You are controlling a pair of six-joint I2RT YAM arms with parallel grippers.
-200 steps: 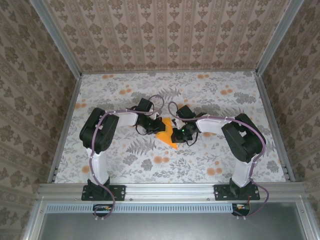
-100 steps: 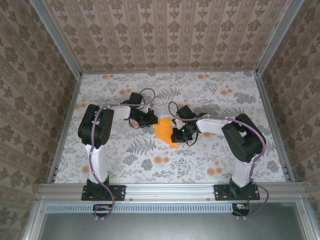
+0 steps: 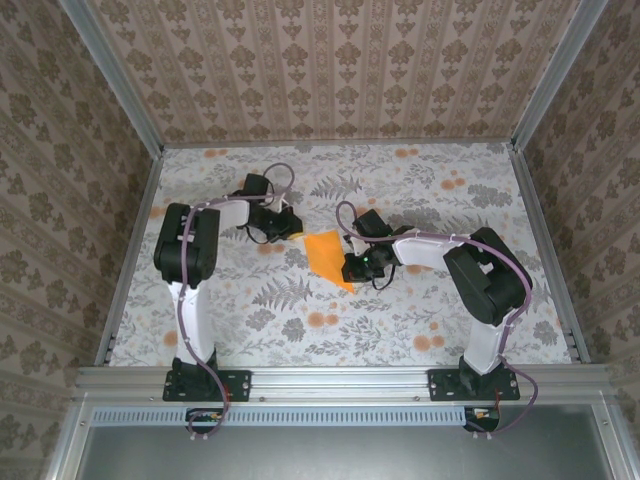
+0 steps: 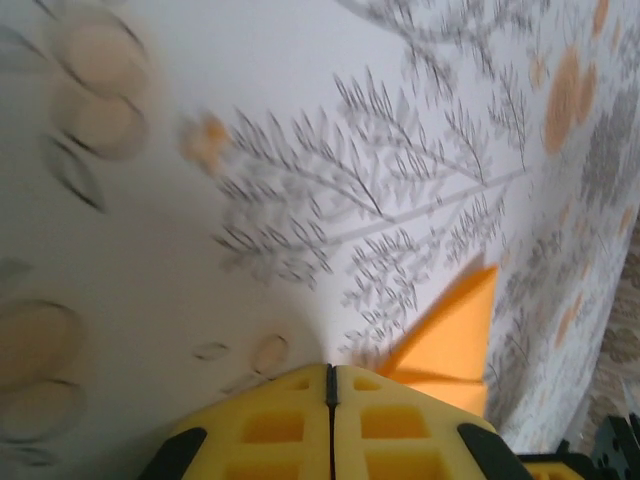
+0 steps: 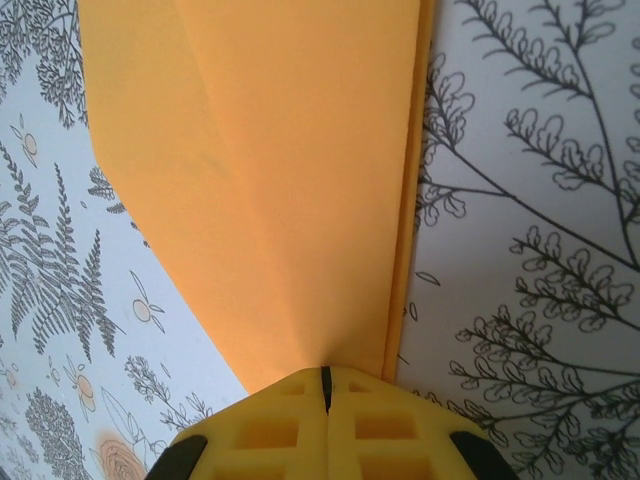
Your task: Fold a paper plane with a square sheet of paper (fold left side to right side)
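While the orange paper [image 3: 327,255] lies flat near the middle of the floral surface [image 3: 430,300], folded into a wedge that narrows to a point at its near end, the two arms reach in from either side of it.

The right pincer [image 3: 350,271] sits at that near point. In its wrist view the yellow pads [image 5: 270,430] are pressed together with a thin seam between them. The paper [image 5: 280,180] tapers down and vanishes right at their tips. Whether the tip is nipped between the pads or pinned beneath them cannot be told. A long crease runs down the paper, and the edge of a folded layer shows along its right side.

The left pincer [image 3: 293,228] is just beside the paper's far left corner in the top view, too close to tell whether it touches. In its own wrist view the yellow pads [image 4: 270,425] are closed flush against each other with nothing between them, close above the surface [image 4: 200,200]. A pointed corner of the paper [image 4: 450,325] shows just beyond the right-hand pad.
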